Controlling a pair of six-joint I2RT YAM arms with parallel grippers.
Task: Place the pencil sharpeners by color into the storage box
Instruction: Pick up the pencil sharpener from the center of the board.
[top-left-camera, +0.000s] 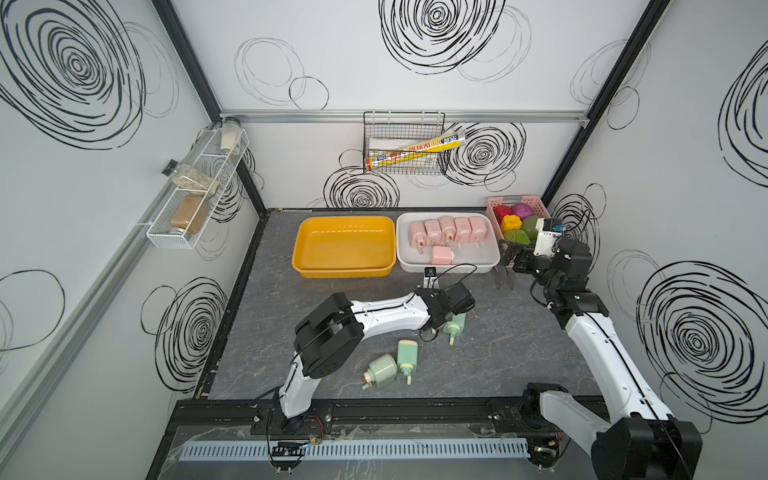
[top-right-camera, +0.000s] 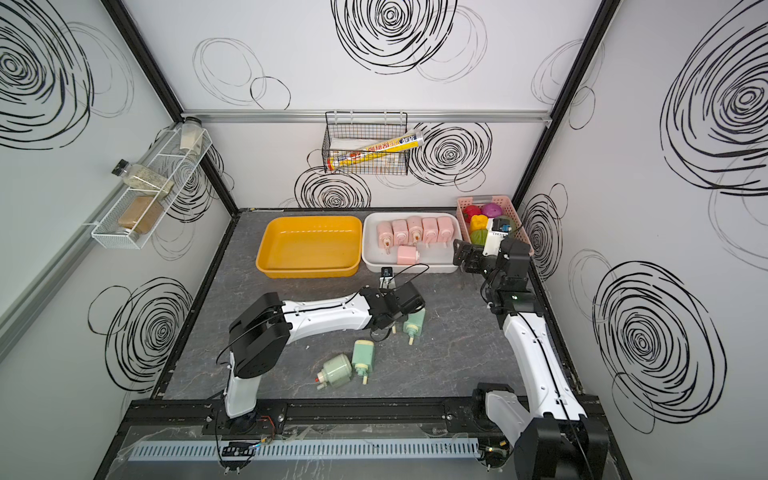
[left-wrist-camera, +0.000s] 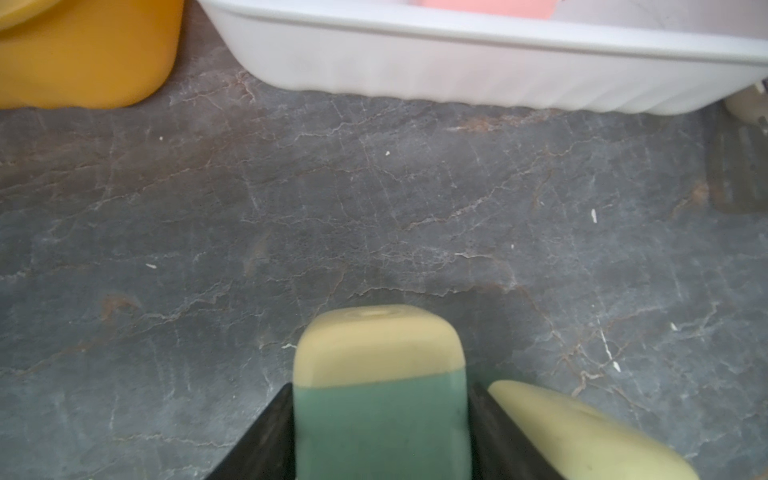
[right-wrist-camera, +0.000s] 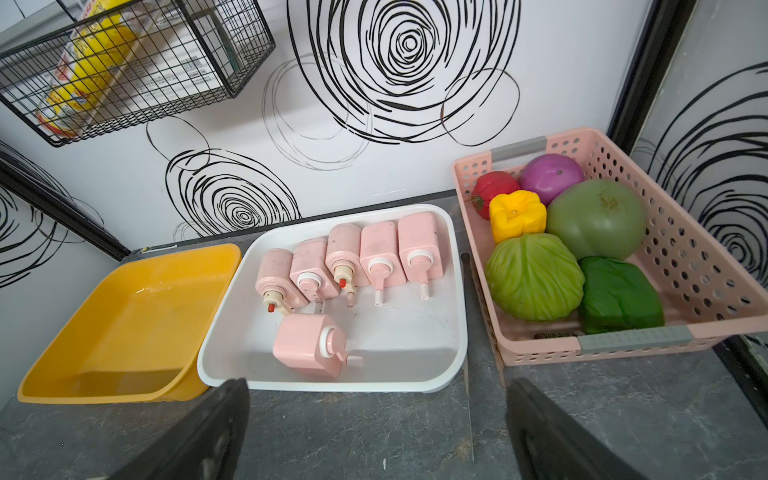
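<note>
Between the fingers of the left gripper sat a mint green sharpener, black pads pressed flat on both side faces, cream end cap pointing ahead toward the trays; the grip looked closed firmly on it. Could not tell whether the body rested on the table or was just off it. It was probably held across the flat sides because those give parallel faces and keep the crank stub clear. Both top views hid this piece under the wrist. A second green sharpener lay just beside the gripper, and its cream end showed close to one finger in the left wrist view, so a lift risked nudging it. Two more green sharpeners lay side by side nearer the robot base, apart from the gripper. Six pink sharpeners were in the white tray, five in a row at the back and one crosswise in front, so pink looked done. The yellow tray next to it was empty, judged the home for green; it sat ahead and to the left of the held piece, well apart, so lift and carry were not yet done. The right gripper hung with jaws wide and nothing in them, near the white tray's corner and beside the pink basket of toy vegetables, likely parked out of the way.
</note>
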